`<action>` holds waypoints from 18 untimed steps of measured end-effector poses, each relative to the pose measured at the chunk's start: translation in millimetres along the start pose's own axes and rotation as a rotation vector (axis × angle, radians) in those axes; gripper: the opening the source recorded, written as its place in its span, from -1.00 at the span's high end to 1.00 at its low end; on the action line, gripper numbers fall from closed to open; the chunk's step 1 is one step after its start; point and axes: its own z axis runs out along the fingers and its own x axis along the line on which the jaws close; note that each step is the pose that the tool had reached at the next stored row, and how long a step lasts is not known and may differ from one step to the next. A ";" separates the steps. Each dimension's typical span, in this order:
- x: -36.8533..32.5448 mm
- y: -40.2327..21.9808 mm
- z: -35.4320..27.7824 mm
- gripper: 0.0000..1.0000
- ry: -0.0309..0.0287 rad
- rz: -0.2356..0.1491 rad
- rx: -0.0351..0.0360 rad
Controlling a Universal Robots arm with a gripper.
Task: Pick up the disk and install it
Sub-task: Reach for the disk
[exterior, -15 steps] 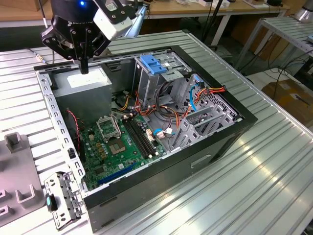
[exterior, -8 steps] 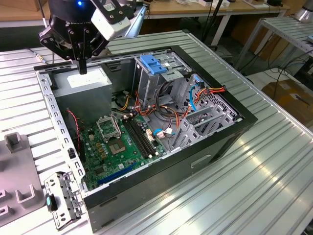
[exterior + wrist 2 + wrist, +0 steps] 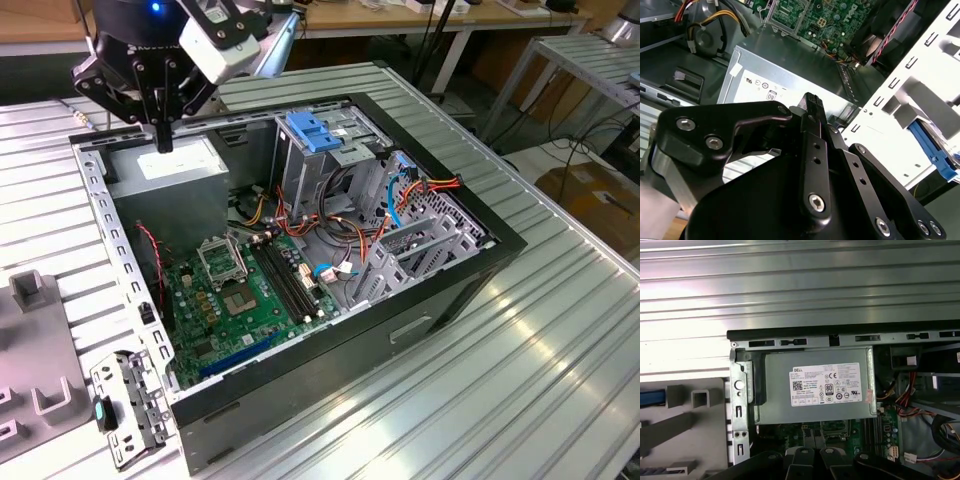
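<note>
Standing by the ribbed metal table [image 3: 560,360], I saw the open computer case [image 3: 490,240] lying on its side, with the green motherboard [image 3: 240,300] facing up. The gripper [image 3: 163,138] hung over the corner of the case at the exterior view's left, just above the grey power supply box [image 3: 165,172] with its white sticker. Its two black fingers came down to one point, so the jaws were pressed together with nothing between them. In the second wrist view the gripper [image 3: 812,100] looked the same, closed and empty, with the box under it. I could not tell if the tips touched the box.

The disk [image 3: 934,150] was outside the case. In the second wrist view it appeared as a blue rail with a little silver beside it, beyond the pale slotted wall of the case. In the first wrist view a blue strip [image 3: 650,397] of it lay at the grey fixture [image 3: 695,412], next to the case corner that held the power supply box. Most of its body was hidden, so I could not tell how it rested.

Inside the case, the metal drive cage [image 3: 335,175] carried a blue latch [image 3: 315,130] on top.
</note>
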 end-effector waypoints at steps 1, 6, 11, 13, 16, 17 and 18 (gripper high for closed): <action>0.7 -0.1 0.0 0.79 0.0000 0.000 0.0000; 2.9 -0.2 -0.1 0.79 0.0000 0.000 0.0000; 5.7 -0.4 -0.2 0.79 0.0000 0.000 0.0000; 6.8 -0.5 -0.2 0.79 0.0000 0.000 0.0000; 8.1 -0.6 -0.2 0.79 0.0000 0.000 0.0000; 8.5 -0.6 -0.2 0.79 0.0000 0.000 0.0000; 8.8 -0.7 -0.2 0.79 0.0000 0.000 -0.0001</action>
